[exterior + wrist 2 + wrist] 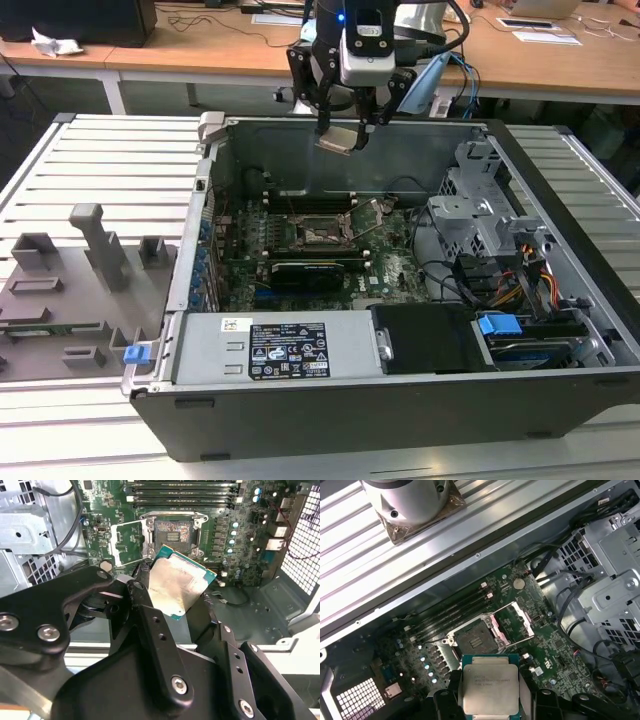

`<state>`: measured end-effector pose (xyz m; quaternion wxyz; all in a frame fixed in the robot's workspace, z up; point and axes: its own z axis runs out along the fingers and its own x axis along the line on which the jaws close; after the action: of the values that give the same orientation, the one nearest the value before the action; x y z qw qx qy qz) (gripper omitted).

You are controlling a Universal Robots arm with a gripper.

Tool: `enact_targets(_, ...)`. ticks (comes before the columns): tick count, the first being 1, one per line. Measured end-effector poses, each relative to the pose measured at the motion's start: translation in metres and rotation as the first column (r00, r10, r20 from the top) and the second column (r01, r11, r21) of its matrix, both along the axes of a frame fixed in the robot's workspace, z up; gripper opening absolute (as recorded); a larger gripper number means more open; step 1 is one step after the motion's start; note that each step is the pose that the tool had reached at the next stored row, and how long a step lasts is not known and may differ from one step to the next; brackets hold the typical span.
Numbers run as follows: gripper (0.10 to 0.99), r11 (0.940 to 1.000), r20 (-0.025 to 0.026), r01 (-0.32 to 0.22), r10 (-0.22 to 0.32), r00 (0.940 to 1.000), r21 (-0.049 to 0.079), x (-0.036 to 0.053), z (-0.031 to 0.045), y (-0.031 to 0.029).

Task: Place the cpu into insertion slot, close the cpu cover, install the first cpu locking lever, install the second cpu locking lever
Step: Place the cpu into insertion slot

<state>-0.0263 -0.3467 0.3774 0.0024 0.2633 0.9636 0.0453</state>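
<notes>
end effector [346, 132] clamped on chip [335, 141], high above socket [322, 232]; cover [512, 625] stands open beside socket. risk: chip looks tilted in grip, could land skewed on socket, bending pins.

Silvery cpu [491, 690] aloft (cpu cover [524, 621] open)

The cpu [490, 692] has a silvery-grey top with a teal-green edge, the motherboard [551, 645] is dark green, the tool [341, 133] black.
</notes>
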Motion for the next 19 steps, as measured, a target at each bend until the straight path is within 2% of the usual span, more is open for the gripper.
enact_targets(9, 0.537, 0.9975, 0.0, 0.07, -0.07, 0.9975, 0.0, 0.0, -0.0001, 0.0)
enact_targets(19, 0.537, 0.9882, 0.0, 0.153, -0.153, 0.9882, 0.0, 0.0, -0.0002, 0.0)
